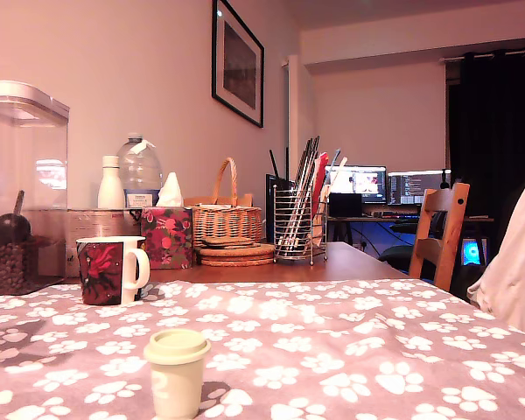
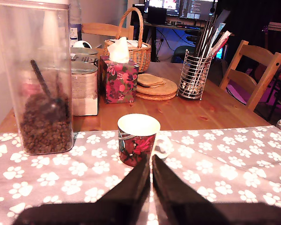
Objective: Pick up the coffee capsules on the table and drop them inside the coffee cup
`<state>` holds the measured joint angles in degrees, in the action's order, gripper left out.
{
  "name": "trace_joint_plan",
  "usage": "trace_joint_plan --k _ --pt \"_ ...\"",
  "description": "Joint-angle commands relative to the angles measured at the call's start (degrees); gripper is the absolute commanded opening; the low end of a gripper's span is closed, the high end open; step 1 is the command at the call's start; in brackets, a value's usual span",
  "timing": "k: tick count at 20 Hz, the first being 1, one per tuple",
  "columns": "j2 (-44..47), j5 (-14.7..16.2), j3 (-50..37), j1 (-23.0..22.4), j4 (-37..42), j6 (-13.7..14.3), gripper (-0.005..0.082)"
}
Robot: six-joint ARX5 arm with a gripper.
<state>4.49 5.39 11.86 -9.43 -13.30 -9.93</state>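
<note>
The coffee cup [image 1: 105,271] is a dark red-and-black floral mug with a white handle, standing on the paw-print tablecloth at the exterior view's left. In the wrist view the cup [image 2: 136,140] shows its white inside, and nothing can be seen in it. A pale cream coffee capsule [image 1: 177,372] stands alone on the cloth in the exterior view's foreground, well in front of the cup. My gripper [image 2: 150,161] appears only in the wrist view. Its two black fingers are pressed together, tips well short of the cup, and nothing shows between them.
A clear canister of coffee beans with a scoop [image 2: 40,93] stands beside the cup. Behind it on the bare wood are a floral tissue box [image 2: 118,82], tins [image 2: 83,86], a wicker basket [image 2: 133,47], round coasters [image 2: 155,86] and a wire utensil holder [image 2: 194,75]. A wooden chair [image 2: 253,70] stands by the table.
</note>
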Motion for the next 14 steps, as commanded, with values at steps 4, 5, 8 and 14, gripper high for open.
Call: trace_joint_plan --k 4,5,8,14 --pt "-1.6 -1.2 -1.7 0.2 -1.6 -1.2 -0.0023" --pt "-1.6 -1.2 -1.7 0.2 -1.7 -1.2 -0.0023" --pt "-1.6 -0.9 -1.7 0.2 -1.7 -1.3 -0.0023" --pt "-1.5 10.5 -1.7 -0.9 -1.2 -2.7 -0.0023"
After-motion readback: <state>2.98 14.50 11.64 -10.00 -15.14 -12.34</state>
